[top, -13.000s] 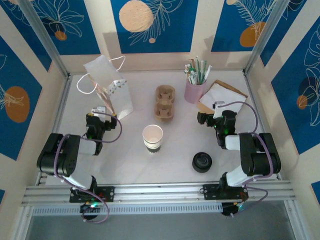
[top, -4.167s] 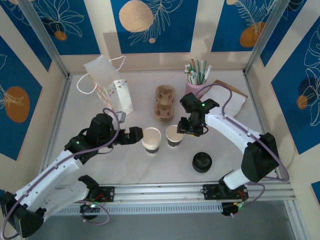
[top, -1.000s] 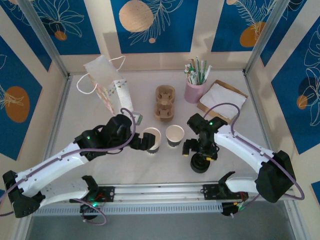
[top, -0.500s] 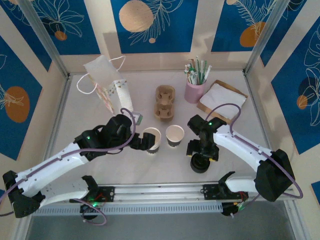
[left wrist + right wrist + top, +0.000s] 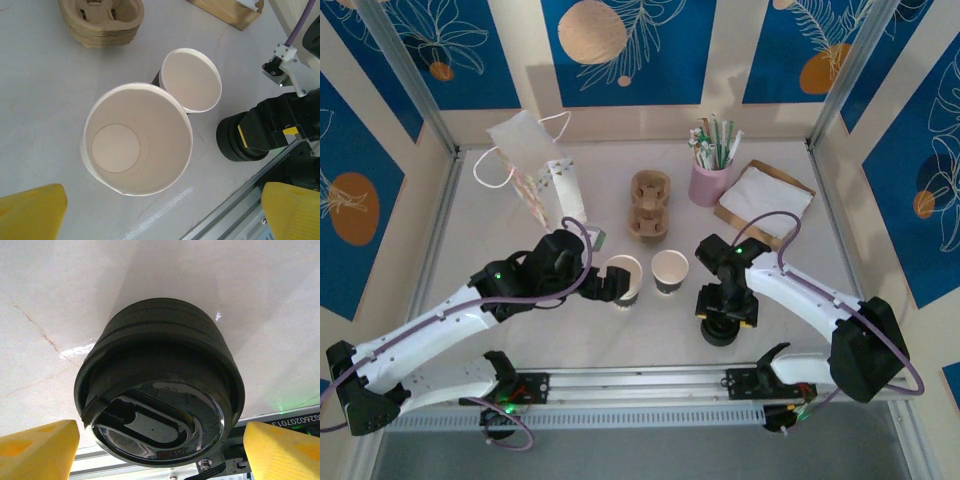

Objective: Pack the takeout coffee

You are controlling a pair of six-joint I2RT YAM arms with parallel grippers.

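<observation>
as the small cup [image 5: 670,270] stands unlidded, right pincer [image 5: 160,447] straddles the black lids [image 5: 160,365], grip uncertain; left pincer [image 5: 162,210] wide open, empty, flanking larger cup [image 5: 135,140].

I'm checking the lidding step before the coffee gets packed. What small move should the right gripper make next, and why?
Probably close the right gripper on the top of the black lid stack and lift. Its fingers flank the stack on both sides, though I cannot tell whether they touch it. The dark-banded cup nearby stands upright with no lid on it.
</observation>
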